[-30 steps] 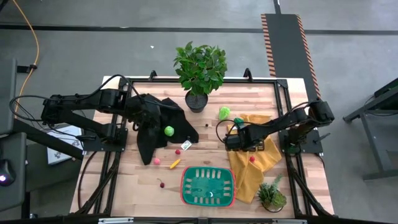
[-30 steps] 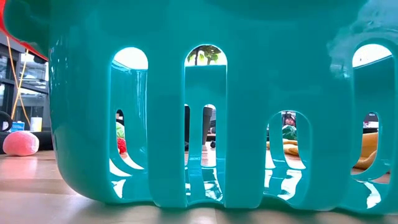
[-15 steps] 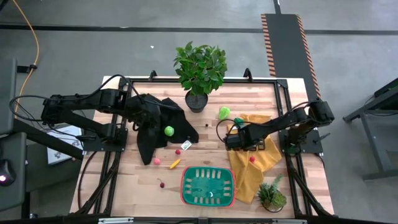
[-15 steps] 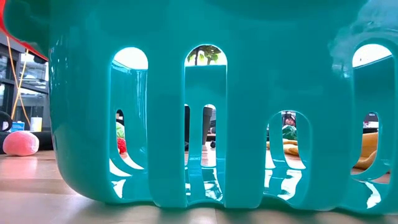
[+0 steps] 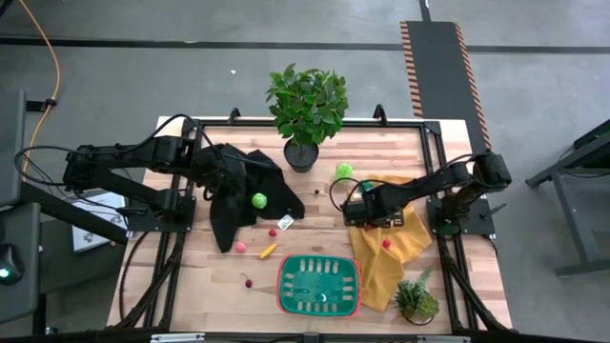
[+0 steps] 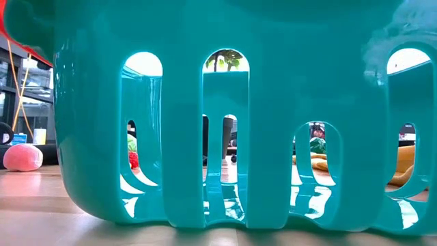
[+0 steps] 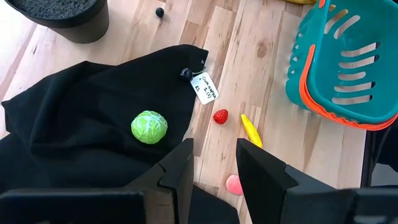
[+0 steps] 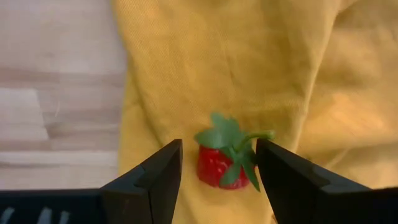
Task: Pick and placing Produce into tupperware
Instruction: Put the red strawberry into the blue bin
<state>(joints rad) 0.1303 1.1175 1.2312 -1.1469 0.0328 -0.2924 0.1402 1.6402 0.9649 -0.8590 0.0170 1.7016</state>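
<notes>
The right end effector (image 8: 219, 148) hangs over the yellow cloth (image 8: 249, 62) with its fingers about half open. One strawberry (image 8: 214, 168) lies on the cloth in the gap between them, not yet pinched as far as I can tell. Its long axis, leaf crown to tip, seems to run square to the closing line, so the fingers would likely meet its flanks. This arm is much the nearer to it. In the high view the strawberry is hidden under the arm. From there the tupperware (image 5: 282, 284) lies at about 7 o'clock, near the front edge of the tabletop (image 5: 191, 286). A red bit (image 5: 386, 244) sits on the cloth at about 5 o'clock. One lime ball (image 5: 343, 171) rests at 11 o'clock, just off the cloth. Farther off, at 9 o'clock, the left end effector (image 7: 214, 149) waits over the black cloth (image 7: 81, 106), fingers narrowly apart and empty. The second lime ball (image 7: 149, 127) lies on that cloth just ahead of it. Counted over the tabletop there are:
- two lime balls
- one strawberry
- two small red bits, the other (image 7: 220, 116) beside the paper tag (image 7: 207, 87)
- one yellow piece (image 7: 251, 129)
- one pink bit (image 7: 234, 184)
- one cherry (image 5: 246, 281)
- two dark beads (image 7: 160, 12)
- one tupperware
- two cloths
- two potted plants, the larger (image 5: 307, 105) at the back and the smaller (image 5: 416, 297) at the front right corner.
</notes>
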